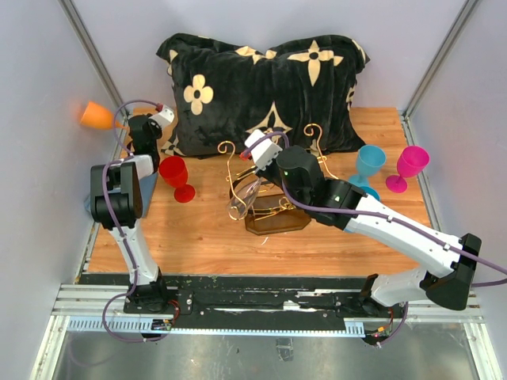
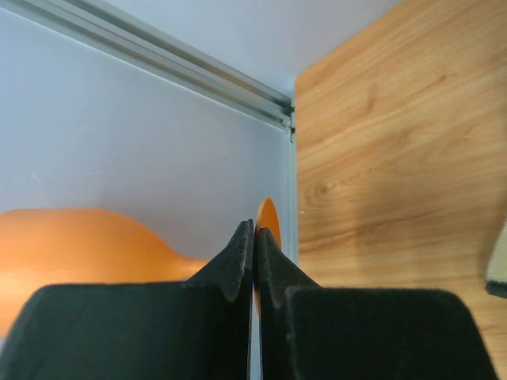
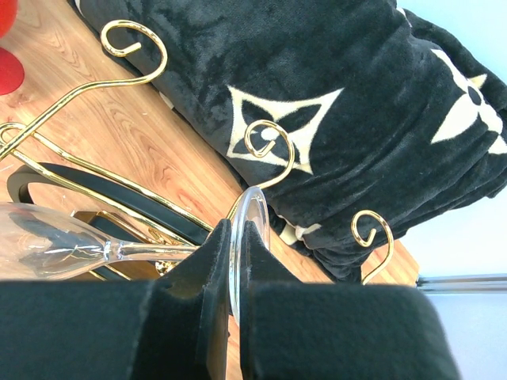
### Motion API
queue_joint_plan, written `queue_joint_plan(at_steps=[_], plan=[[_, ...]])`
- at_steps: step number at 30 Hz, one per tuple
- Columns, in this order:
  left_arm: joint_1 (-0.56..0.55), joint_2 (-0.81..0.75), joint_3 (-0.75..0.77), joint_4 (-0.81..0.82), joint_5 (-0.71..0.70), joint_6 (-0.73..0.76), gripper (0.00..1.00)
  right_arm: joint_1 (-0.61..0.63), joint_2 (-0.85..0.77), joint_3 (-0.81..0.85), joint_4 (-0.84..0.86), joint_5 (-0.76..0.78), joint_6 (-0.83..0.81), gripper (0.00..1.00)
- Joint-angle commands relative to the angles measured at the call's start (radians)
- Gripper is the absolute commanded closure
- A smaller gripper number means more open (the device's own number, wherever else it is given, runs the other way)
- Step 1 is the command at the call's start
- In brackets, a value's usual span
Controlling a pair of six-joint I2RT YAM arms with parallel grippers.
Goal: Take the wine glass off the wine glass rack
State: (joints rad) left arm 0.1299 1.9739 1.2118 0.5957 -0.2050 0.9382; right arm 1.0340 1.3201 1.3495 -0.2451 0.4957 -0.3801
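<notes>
Top external: the left gripper (image 1: pixel 127 123) reaches out past the left edge of the table (image 1: pixel 198 237), clamped tight on an orange glass (image 1: pixel 97 115) that sticks out sideways toward the wall. A red glass (image 1: pixel 176 177) stands upright on the table just beside the left arm. The right gripper (image 1: pixel 255 176) is over the wine glass rack (image 1: pixel 277 212), which sits mid-table in front of a black pillow (image 1: pixel 261 79) with cream flowers. The clear wine glass (image 1: pixel 240 204) hangs tilted at the rack's front-left, bowl low, over the left edge of the dark base. A blue glass (image 1: pixel 368 161) and a pink glass (image 1: pixel 410 165) stand upright at the far right, close together.

Left wrist: the left gripper (image 2: pixel 255 247) has its pads pressed together on the thin foot of the orange glass (image 2: pixel 79 245), foot edge-on, bowl off to the left against the wall.

Right wrist: the right gripper (image 3: pixel 235 245) is pinched narrow on the foot disc of the clear wine glass (image 3: pixel 47 249), held edge-on. The stem runs left and the bowl lies sideways over the rack's (image 3: pixel 135 47) black rail and gold wires. Whether the stem touches the rack cannot be told. The pillow (image 3: pixel 333 71) fills the background.
</notes>
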Motion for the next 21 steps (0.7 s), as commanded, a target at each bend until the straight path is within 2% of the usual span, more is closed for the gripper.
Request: queue_joint_plan(at_steps=[1,5,8,12,16,21], plan=[[0.003,0.018,0.045,0.011,-0.013,-0.109,0.99,-0.016,0.002,-0.006,-0.021,-0.022,0.044,0.99],[-0.043,0.004,0.215,-0.164,-0.044,-0.236,0.99,-0.017,0.0,-0.003,-0.019,-0.016,0.042,0.99],[-0.11,-0.026,0.28,-0.209,-0.097,-0.217,0.99,-0.023,-0.005,-0.003,-0.018,-0.007,0.038,0.99],[-0.195,-0.1,0.254,-0.153,-0.195,-0.121,0.99,-0.023,-0.016,-0.008,-0.017,-0.001,0.033,0.99],[-0.219,-0.2,0.223,-0.209,-0.238,-0.155,1.0,-0.025,-0.017,-0.011,-0.018,0.006,0.028,0.99],[-0.254,-0.429,0.036,-0.267,-0.271,-0.204,1.0,-0.035,-0.01,-0.004,-0.015,-0.007,0.033,0.99]])
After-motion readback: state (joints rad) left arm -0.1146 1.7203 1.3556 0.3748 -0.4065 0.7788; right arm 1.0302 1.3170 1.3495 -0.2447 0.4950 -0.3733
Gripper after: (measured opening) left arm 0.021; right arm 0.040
